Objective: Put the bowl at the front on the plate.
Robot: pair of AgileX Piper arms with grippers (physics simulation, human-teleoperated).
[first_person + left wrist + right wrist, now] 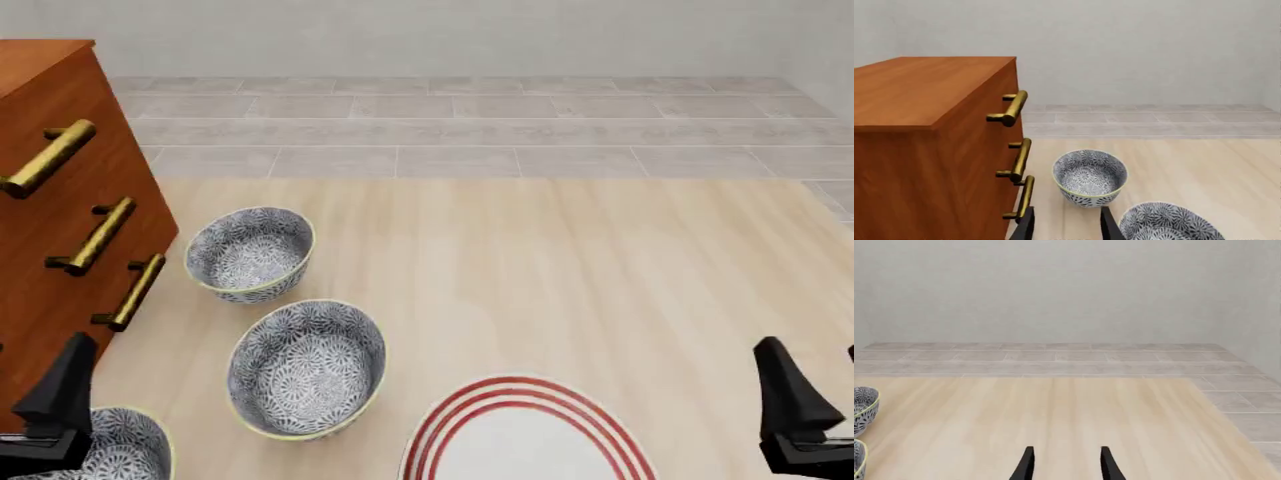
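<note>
You've got three bowls in a triangle on the desk (561, 280), left side. Front bowl (114, 450) sits at the near-left corner, just beside your left gripper (54, 405). Middle bowl (307, 368) is behind and to the right of it, apart. Rear bowl (250, 252) is further back, just to the right of the drawer cabinet (54, 130), which stands at the far left w/ its handles facing right. Plate (527, 440) lies at the near edge, centre, right of the middle bowl, not touching. Right gripper (801, 410) is near-right, well apart from the plate.
</note>
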